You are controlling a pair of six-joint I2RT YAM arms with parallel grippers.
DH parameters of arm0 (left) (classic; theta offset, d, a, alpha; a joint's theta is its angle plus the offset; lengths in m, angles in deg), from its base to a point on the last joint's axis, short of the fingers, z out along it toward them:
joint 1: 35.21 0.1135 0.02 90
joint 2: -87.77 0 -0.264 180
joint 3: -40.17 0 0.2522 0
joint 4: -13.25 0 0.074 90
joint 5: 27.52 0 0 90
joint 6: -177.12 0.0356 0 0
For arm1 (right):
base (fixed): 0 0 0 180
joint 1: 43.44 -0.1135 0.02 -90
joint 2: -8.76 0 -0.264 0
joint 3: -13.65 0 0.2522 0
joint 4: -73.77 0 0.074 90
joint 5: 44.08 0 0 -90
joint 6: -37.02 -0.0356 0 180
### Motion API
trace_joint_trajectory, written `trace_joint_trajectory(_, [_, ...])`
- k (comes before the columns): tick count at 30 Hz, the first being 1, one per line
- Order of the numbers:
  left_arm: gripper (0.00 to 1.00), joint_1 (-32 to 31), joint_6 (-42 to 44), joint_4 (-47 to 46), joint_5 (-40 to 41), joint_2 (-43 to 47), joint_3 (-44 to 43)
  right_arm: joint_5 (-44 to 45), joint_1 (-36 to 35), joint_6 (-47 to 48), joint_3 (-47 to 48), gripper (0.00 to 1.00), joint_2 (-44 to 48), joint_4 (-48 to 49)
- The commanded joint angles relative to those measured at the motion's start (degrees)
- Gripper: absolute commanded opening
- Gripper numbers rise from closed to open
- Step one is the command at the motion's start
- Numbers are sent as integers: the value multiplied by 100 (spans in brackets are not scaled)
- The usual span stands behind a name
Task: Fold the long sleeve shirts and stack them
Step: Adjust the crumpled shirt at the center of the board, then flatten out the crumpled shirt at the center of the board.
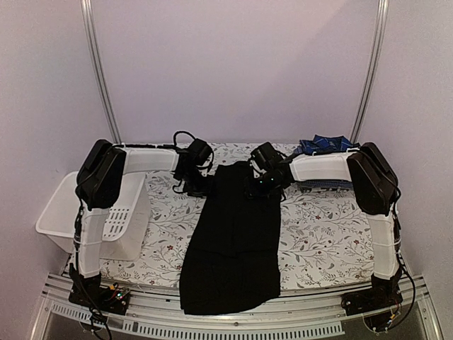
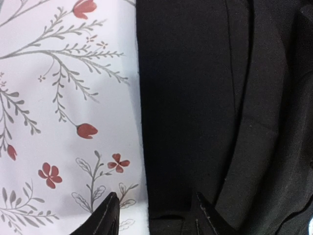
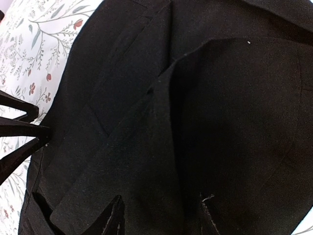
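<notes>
The black shirt [image 1: 230,241] lies as a long narrow strip down the middle of the table, its lower end hanging over the front edge. My left gripper [image 1: 195,185] is open at the shirt's far left edge. In the left wrist view [image 2: 156,218] one finger is over the tablecloth and the other over the black cloth [image 2: 195,98]. My right gripper [image 1: 263,188] is open over the far part of the shirt, in from its right edge. In the right wrist view [image 3: 163,215] both fingers are over folded black cloth [image 3: 195,122]. The plaid shirt [image 1: 322,145] lies crumpled at the back right, partly hidden behind the right arm.
A white slotted basket [image 1: 71,212] stands at the table's left edge beside the left arm. The table carries a floral cloth [image 1: 318,227]. Metal frame posts stand at the back corners, with walls close on three sides.
</notes>
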Motion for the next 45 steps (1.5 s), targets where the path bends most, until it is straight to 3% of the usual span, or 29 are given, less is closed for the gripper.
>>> trace_joint_trajectory(1, [48, -15, 108, -152, -235, -61, -116, -226, 37, -57, -8, 45, -47, 182])
trace_joint_trajectory(7, [43, -84, 46, -179, -350, -281, -172, -443, 19, -136, -68, 32, -64, 282])
trace_joint_trajectory(10, [29, -91, 10, -176, -338, -299, -135, -443, -7, -155, -89, 22, -32, 257])
trace_joint_trajectory(14, [0, -75, -9, -149, -160, -284, -106, -328, -25, -163, -120, 7, 111, 154])
trace_joint_trajectory(18, [0, 52, -31, 27, 233, -226, -92, 175, -22, -191, -133, 0, 353, -249])
trace_joint_trajectory(30, [0, 1012, 224, 89, 380, 258, 335, 1721, 413, 209, -918, 0, 1648, -1121])
trace_joint_trajectory(41, [0, 1196, 501, 278, 398, 24, -402, 2243, 824, 272, -31, 0, 1211, -1742])
trace_joint_trajectory(42, [0, 1200, 522, 311, 386, -34, -526, 2265, 826, 267, 65, 2, 1167, -1802])
trace_joint_trajectory(45, [1, 1195, 580, 528, 319, -216, -902, 2084, 791, 256, 213, 18, 1114, -1935])
